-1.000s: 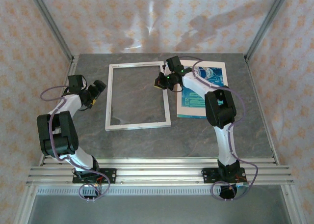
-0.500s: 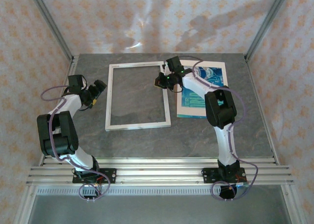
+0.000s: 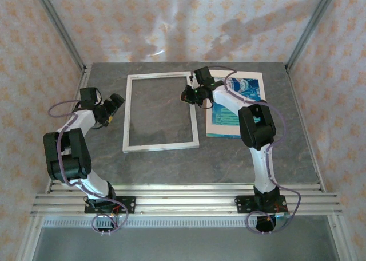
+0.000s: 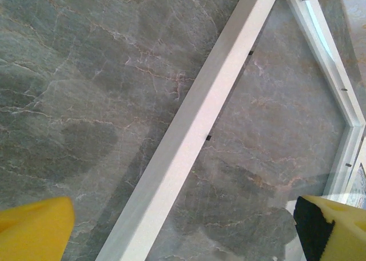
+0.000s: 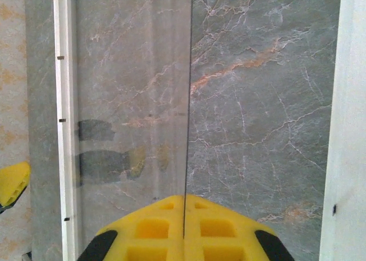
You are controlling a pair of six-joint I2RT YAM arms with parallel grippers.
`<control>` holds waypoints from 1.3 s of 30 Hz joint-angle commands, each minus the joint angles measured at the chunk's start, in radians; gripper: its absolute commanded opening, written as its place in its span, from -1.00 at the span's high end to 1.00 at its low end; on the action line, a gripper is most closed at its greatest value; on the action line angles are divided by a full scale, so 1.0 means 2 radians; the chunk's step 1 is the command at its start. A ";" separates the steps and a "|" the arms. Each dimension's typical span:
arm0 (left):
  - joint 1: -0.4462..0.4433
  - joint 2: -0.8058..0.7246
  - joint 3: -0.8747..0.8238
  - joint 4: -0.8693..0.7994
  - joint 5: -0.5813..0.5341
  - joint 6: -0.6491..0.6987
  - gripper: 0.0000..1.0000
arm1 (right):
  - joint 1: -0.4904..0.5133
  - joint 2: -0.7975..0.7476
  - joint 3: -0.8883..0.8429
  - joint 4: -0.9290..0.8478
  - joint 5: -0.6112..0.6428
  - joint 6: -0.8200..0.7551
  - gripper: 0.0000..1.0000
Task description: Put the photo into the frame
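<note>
1. Across the enclosure floor, the grey marbled tabletop [image 3: 171, 161] carries everything, and both arms reach over it from the near edge.
2. Left of centre, the frame [image 3: 126, 115] lies flat, thin and white, with the stone showing through its open middle.
3. Just right of the frame lies the photo [image 3: 251, 89], teal side up and outside the frame, partly crossed by the right arm.
4. The left end effector [image 3: 117, 99] hovers just outside the frame's left border, its yellow fingers [image 4: 34, 229] spread wide and holding nothing.
5. The right end effector [image 3: 186, 95] sits at the frame's far right corner with its fingers [image 5: 148, 235] pressed together. A thin dark line rises from their seam, and I cannot tell whether it is a pinched clear sheet.
</note>
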 commanded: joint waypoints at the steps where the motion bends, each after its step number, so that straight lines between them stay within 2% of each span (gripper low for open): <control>1: 0.002 0.005 0.006 0.011 0.007 -0.001 -0.99 | -0.004 -0.031 -0.003 -0.001 0.021 -0.011 1.00; 8: 0.002 0.007 0.003 0.016 0.009 -0.005 -0.99 | -0.005 -0.022 0.004 0.010 -0.002 -0.002 1.00; 14: 0.002 0.006 0.002 0.016 0.010 -0.004 -0.99 | -0.006 -0.012 0.001 0.035 -0.025 0.039 1.00; 35: 0.000 0.007 0.001 0.018 0.010 -0.004 -0.99 | -0.004 -0.025 -0.012 0.018 -0.005 0.038 1.00; 39: 0.000 0.009 -0.001 0.022 0.010 -0.007 -0.99 | -0.004 -0.016 -0.004 0.019 -0.017 0.037 1.00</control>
